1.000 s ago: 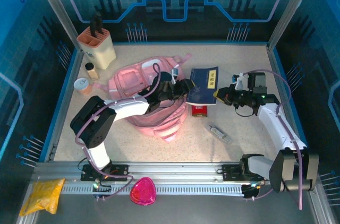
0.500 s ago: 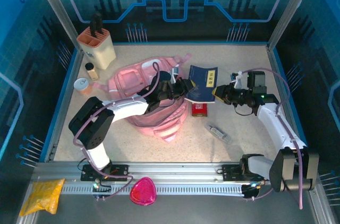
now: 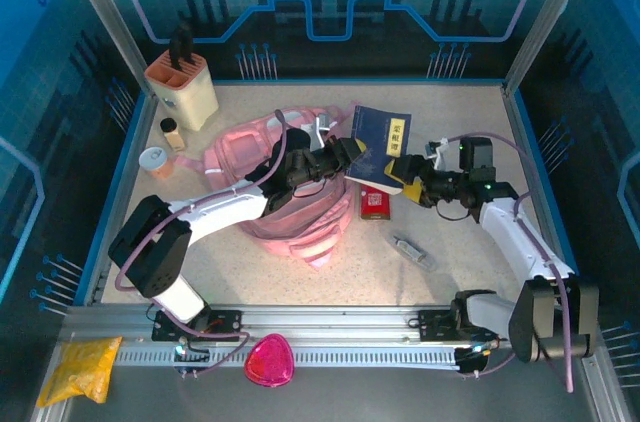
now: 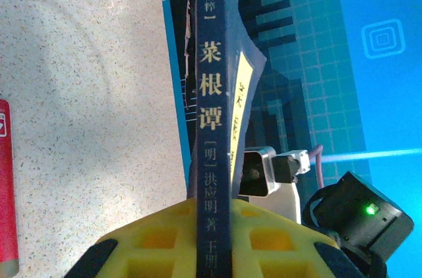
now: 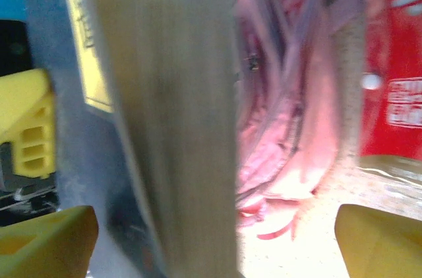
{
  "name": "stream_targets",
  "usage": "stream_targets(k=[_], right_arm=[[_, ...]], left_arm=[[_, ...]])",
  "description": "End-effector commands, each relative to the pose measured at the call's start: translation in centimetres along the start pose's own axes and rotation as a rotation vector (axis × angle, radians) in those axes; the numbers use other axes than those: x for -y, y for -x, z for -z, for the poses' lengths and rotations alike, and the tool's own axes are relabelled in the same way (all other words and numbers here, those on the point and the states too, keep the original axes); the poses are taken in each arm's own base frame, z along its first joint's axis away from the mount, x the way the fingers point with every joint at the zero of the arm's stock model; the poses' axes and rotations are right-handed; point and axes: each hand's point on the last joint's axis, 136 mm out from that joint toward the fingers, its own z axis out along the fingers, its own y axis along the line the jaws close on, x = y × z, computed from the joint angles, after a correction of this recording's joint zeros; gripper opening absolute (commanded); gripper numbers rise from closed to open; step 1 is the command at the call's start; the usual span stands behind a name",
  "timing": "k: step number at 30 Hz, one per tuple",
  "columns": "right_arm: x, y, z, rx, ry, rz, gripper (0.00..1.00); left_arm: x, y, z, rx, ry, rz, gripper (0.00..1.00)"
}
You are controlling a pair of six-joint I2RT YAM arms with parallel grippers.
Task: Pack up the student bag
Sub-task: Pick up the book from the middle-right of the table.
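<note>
**A:** What are the grippers holding?

**B:** My left gripper (image 4: 214, 225) is clamped on the spine of the blue book (image 4: 212, 93). My right gripper (image 5: 217, 225) has its fingers spread wide with the book's page edge between them. I cannot tell if they touch it.

**A:** And the student bag?

**B:** The student bag (image 3: 300, 232) lies on the table (image 3: 450, 272), just left of the book.
</note>
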Motion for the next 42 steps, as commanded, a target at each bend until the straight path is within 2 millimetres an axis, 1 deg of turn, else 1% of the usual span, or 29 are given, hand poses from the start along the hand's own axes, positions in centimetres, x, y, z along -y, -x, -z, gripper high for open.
stream_targets(k=[1, 3, 7, 11, 14, 17, 20, 24, 26, 28, 30, 32, 34, 35, 38, 42], right_arm=[[-3.4, -0.3, -0.8, -0.024, 0.146, 0.038, 0.95], [-4.4, -0.3, -1.2, -0.03, 0.182, 0.046, 0.96], [-5.2, -0.2, -1.4, -0.036, 0.205, 0.046, 0.95], [-6.3, -0.1, -0.8, -0.024, 0.231, 0.065, 0.87], [-6.6, -0.2, -0.5, -0.016, 0.222, 0.081, 0.77], [-5.8, -0.2, -0.7, -0.018, 0.182, 0.071, 0.64], [-5.3, -0.1, -1.1, -0.017, 0.182, 0.054, 0.47], [-5.2, 0.1, -1.2, -0.017, 0.179, 0.061, 0.26], [-5.1, 0.1, -1.2, -0.016, 0.171, 0.066, 0.19], [-5.0, 0.2, -1.1, -0.012, 0.157, 0.077, 0.13], [-5.1, 0.3, -1.0, -0.01, 0.149, 0.093, 0.07], [-4.9, 0.4, -0.6, -0.006, 0.126, 0.105, 0.04], [-4.5, 0.4, -0.1, 0.003, 0.085, 0.121, 0.02], [-4.2, 0.5, 0.4, 0.012, 0.059, 0.127, 0.02], [-3.4, 0.5, 1.6, 0.035, 0.002, 0.139, 0.04], [-2.0, 0.4, 3.0, 0.053, -0.045, 0.132, 0.07]], left_arm=[[2.8, 0.9, 0.8, 0.043, -0.088, -0.018, 0.0], [2.8, 0.9, 0.9, 0.046, -0.086, -0.023, 0.0], [2.2, 1.0, 1.3, 0.061, -0.054, -0.046, 0.0], [1.1, 1.2, 1.9, 0.079, 0.008, -0.08, 0.0], [0.4, 1.3, 2.3, 0.089, 0.047, -0.113, 0.0], [-0.2, 1.3, 2.5, 0.094, 0.084, -0.132, 0.0], [-0.3, 1.0, 2.6, 0.085, 0.092, -0.154, 0.0], [-1.6, 1.0, 2.8, 0.094, 0.147, -0.169, 0.0], [-2.0, 0.9, 2.8, 0.086, 0.161, -0.173, 0.0], [-2.4, 0.6, 2.9, 0.073, 0.178, -0.187, 0.07], [-3.0, 0.4, 3.3, 0.064, 0.208, -0.205, 0.17], [-3.3, 0.2, 3.9, 0.054, 0.235, -0.24, 0.3], [-4.1, -0.1, 5.0, 0.03, 0.29, -0.296, 0.39], [-4.7, -0.3, 5.6, 0.016, 0.337, -0.326, 0.42], [-6.5, -1.0, 7.8, -0.062, 0.47, -0.45, 0.43], [-8.7, -2.3, 10.6, -0.199, 0.603, -0.596, 0.52]])
